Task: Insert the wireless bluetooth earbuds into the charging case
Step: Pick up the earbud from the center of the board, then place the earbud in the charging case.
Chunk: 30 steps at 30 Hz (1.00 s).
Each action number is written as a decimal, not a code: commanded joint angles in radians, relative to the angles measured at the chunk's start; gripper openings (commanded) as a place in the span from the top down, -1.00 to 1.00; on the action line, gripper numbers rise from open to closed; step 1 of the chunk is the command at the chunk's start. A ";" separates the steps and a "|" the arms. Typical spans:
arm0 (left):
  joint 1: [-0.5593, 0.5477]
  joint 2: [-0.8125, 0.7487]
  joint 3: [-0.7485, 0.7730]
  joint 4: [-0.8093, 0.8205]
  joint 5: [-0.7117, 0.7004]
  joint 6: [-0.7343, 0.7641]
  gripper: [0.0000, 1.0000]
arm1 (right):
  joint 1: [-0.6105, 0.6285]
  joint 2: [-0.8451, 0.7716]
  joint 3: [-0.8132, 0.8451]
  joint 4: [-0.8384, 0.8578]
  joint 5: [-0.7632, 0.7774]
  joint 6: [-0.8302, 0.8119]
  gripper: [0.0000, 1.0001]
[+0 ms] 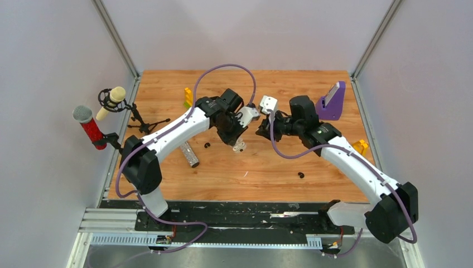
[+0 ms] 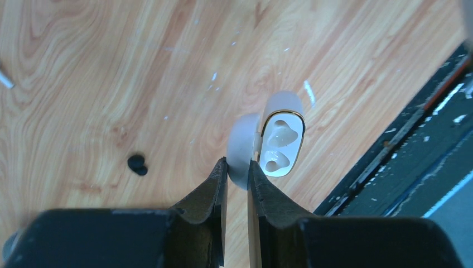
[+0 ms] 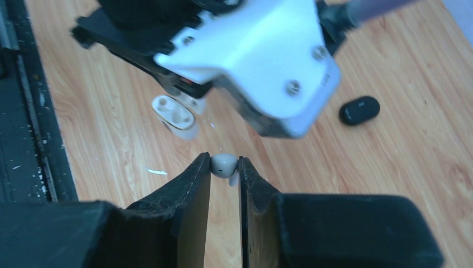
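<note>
A black earbud (image 1: 301, 175) lies on the table (image 1: 167, 89) closest to the arm bases, well apart from both arms. Farther in, the left gripper (image 2: 238, 167) is pressed together on one half of the white charging case (image 2: 281, 144), seemingly its lid, and holds it off the wood. The other half stands open beside the fingers, and both of its hollows are empty. The case's long axis runs on away from the fingertips.

A little farther and to the right, the right gripper (image 3: 225, 167) is pinched on a white earbud (image 3: 223, 164), whose stub of a stem points down below the fingers. Seen from the right wrist, the open case sits ahead and to the left of the bud, near but not touching, with its hollows turned toward it. Judging by this, the right arm is the one to close the gap, moving left and slightly nearer, with the stem lined up over a hollow. Beyond, on the right, a black case (image 3: 360, 110) rests on the wood.
</note>
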<state>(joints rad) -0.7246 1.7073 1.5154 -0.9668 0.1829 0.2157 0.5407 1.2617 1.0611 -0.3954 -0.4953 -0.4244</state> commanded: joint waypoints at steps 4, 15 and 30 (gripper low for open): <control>-0.001 0.039 0.126 -0.040 0.213 0.010 0.67 | 0.005 -0.105 -0.064 0.124 -0.228 -0.005 0.99; -0.001 0.035 0.155 -0.053 0.201 -0.026 0.67 | 0.063 -0.076 -0.096 0.159 -0.209 -0.042 1.00; -0.030 0.003 0.119 -0.044 0.193 -0.025 0.66 | 0.113 -0.012 -0.103 0.187 -0.143 -0.062 1.00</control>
<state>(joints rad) -0.7467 1.7569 1.6386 -1.0130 0.3622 0.2028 0.6476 1.2442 0.9619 -0.2699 -0.6514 -0.4580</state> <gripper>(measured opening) 0.222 0.224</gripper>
